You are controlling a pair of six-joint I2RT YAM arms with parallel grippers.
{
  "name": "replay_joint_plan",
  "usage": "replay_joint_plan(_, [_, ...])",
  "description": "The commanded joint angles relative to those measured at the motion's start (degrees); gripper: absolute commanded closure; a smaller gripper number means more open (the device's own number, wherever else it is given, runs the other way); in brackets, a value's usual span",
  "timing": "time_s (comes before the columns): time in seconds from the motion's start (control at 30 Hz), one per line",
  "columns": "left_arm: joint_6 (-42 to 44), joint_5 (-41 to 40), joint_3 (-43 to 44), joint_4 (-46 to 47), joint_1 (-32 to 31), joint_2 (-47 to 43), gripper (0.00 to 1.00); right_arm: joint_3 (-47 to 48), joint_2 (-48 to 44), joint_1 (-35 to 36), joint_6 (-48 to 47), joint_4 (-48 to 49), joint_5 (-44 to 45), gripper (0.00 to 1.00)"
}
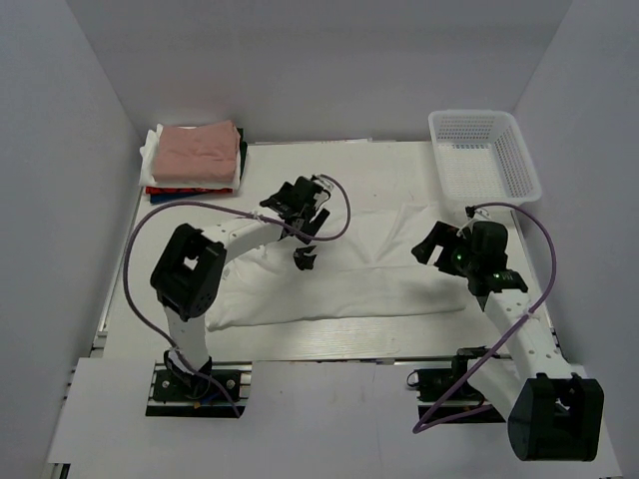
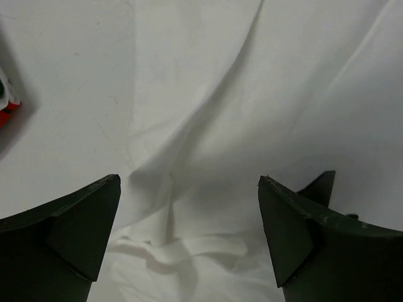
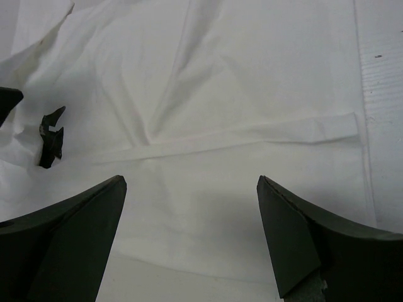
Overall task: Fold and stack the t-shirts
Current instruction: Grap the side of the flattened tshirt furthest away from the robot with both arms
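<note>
The white shirt lies spread across the middle of the table. Its near part looks doubled into a long band, so I judge the fold half made. My left claw hangs spread wide over the shirt's left part and holds nothing. My right claw is just as wide and empty over the right part.

To do this step well, I would bring both claws down on the same long edge, one near each end. I would pinch both layers, not only the top one, then lift and carry them over together so the band stays straight. Any slack between the two grips will sag and skew the fold.

The cloth is thin, matt and limp. Soft ridges fan out under my left claw, and a flat hem runs across under my right. It will drape and bunch rather than keep a crease, so it needs smoothing flat.

The stack sits at the back left corner with a pink shirt on top. The stiff mesh basket stands at the back right
</note>
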Motion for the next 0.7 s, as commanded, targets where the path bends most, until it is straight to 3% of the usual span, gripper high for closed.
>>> replay_joint_plan(0.0, [5.9, 2.7, 5.5, 0.6, 1.1, 2.5, 0.00, 2.6, 1.2, 0.4, 1.0, 1.4, 0.6, 0.10])
replay_joint_plan(0.17, [4.8, -4.1, 15.0, -1.0, 4.5, 11.9, 0.00, 3.0, 2.1, 0.7, 1.4, 0.6, 2.2, 0.10])
replay_joint_plan(0.27, [2.5, -6.0, 18.2, -1.6, 7.4, 15.6, 0.10, 3.1, 3.3, 0.5, 1.8, 0.6, 3.1, 0.10])
replay_joint_plan(0.4, [2.0, -6.6, 19.8, -0.1, 11.3, 16.9, 0.34, 4.1, 4.7, 0.8, 2.3, 0.1, 4.0, 0.10])
replay_joint_plan(0.67, [-0.1, -8.8, 30.0, -1.8, 19.1, 20.7, 0.34, 5.5, 7.3, 0.9, 2.5, 0.1, 5.4, 0.10])
